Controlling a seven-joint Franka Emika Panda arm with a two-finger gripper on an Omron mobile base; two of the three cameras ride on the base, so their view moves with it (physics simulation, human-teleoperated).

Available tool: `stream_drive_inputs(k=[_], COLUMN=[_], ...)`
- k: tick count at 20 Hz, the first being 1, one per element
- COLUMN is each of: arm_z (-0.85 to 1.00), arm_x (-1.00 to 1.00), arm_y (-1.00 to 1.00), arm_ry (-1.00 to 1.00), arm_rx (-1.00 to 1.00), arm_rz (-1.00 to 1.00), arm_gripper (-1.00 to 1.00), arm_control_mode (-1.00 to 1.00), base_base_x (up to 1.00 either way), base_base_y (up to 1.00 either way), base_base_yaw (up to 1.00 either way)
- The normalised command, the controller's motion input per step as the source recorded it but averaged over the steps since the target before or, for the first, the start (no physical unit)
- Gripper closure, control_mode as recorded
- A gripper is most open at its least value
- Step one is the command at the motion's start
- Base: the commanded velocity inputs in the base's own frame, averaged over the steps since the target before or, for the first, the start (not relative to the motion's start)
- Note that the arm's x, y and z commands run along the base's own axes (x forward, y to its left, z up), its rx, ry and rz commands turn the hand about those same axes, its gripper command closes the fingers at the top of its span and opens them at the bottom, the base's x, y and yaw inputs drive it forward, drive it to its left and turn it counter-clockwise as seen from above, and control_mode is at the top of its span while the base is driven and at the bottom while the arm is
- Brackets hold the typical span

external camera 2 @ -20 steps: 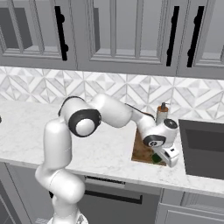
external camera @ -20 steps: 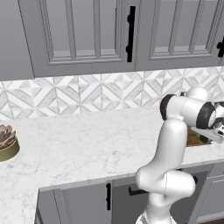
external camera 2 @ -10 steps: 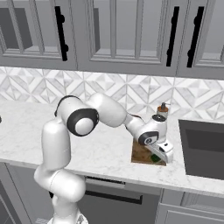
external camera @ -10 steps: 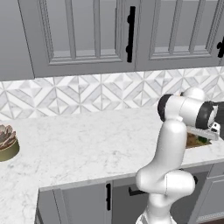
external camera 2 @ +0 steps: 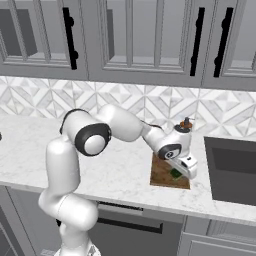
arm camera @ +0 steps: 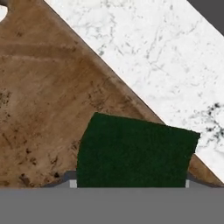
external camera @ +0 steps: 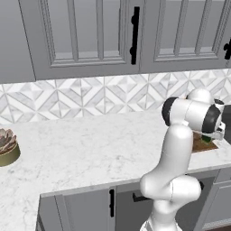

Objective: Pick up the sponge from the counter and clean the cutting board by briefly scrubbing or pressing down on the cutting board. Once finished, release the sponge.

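End effector: the two-finger end effector point(external camera 2: 181, 170) hangs low over the flat dark brown wooden cutting board point(external camera 2: 169, 172), with the small rectangular sponge point(arm camera: 134, 151) between its fingers; its dark green scouring top faces the hand camera. It looks clamped on the sponge, though the tips themselves are mostly hidden behind it.
Sponge: over the cutting board, near the edge that borders the white marble-look tabletop point(arm camera: 166, 65); whether it presses on the wood or sits just above it, I cannot tell.
Hand view adds: the wood grain, dark specks on the board and a rounded notch at its corner, plus the sponge's nearness to the board's edge.
Right base view adds: the whole board lying flat on the tabletop near its front edge, beside the dark sink point(external camera 2: 232, 170), and a small brown bottle point(external camera 2: 185, 123) standing behind the arm's wrist by the diamond-patterned tile backsplash point(external camera 2: 125, 102).
Left base view adds: a green glimpse of the sponge point(external camera: 206, 137) under the wrist, a sliver of board point(external camera: 201, 144), and a potted succulent point(external camera: 7, 146) far away at the tabletop's other end.
Count: one sponge, one cutting board, one bottle, one potted plant, one sink.
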Motion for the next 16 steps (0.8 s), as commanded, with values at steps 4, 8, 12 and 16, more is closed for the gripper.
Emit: stream_drive_inputs(k=[4, 8, 12, 16], arm_z=[-0.93, -1.0, -0.78, 0.0], arm_x=[0.95, 0.62, 0.47, 0.15], arm_y=[0.17, 0.09, 0.01, 0.05], arm_ry=[0.01, 0.13, 0.01, -0.35], arm_rx=[0.06, 0.05, 0.09, 0.13], arm_rz=[0.02, 0.01, 0.12, 0.0], arm_gripper=[1.0, 1.0, 1.0, 1.0], arm_control_mode=[-1.0, -1.0, -1.0, -1.0], base_base_x=[0.0, 0.0, 0.0, 0.0], base_base_y=[0.0, 0.0, 0.0, 0.0], base_base_yaw=[0.0, 0.0, 0.0, 0.0])
